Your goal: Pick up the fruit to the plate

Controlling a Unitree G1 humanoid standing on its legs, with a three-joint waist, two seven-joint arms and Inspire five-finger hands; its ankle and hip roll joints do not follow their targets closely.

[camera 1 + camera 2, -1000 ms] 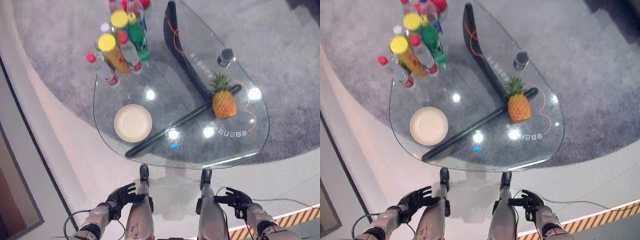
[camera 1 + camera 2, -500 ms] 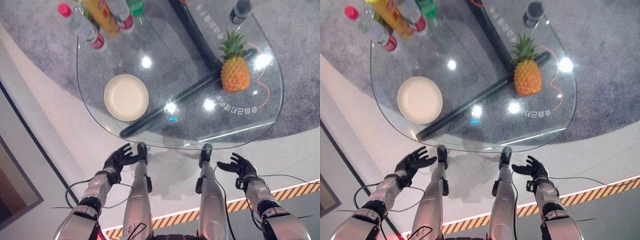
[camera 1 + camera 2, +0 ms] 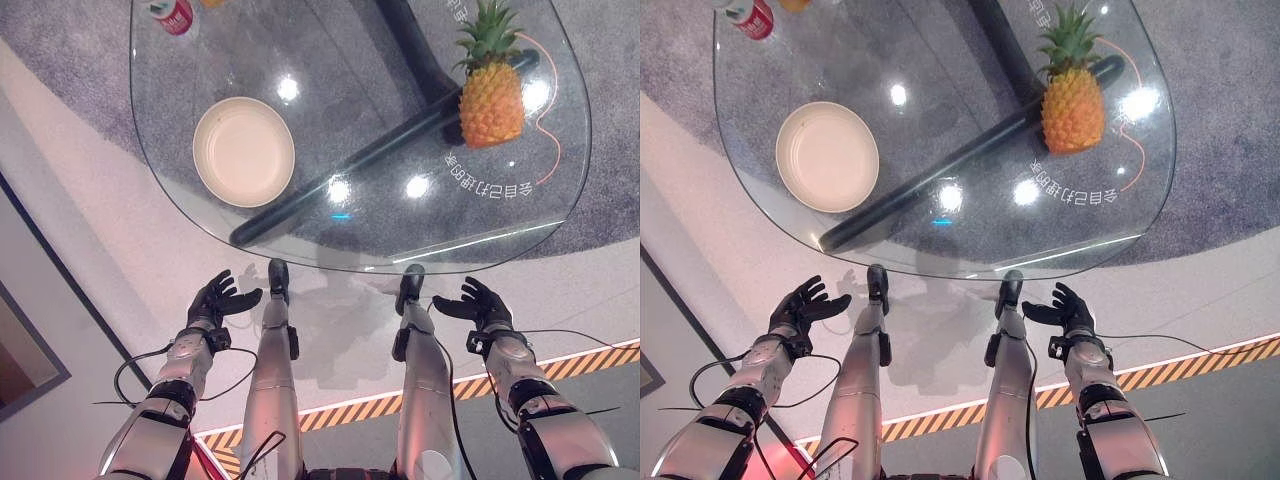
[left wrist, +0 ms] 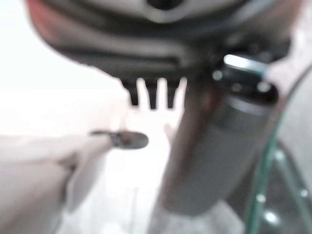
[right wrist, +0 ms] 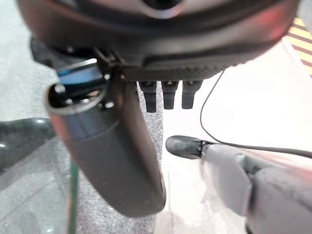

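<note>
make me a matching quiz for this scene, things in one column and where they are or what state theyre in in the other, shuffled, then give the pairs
Column 1:
1. pineapple
2. plate
3. left hand
4. right hand

Column 2:
A. open, held low off the table's near edge on the robot's right
B. lying on its side on the right part of the glass table
C. empty, on the left part of the table
D. open, held low off the table's near edge on the robot's left

Pairs: 1-B, 2-C, 3-D, 4-A
</note>
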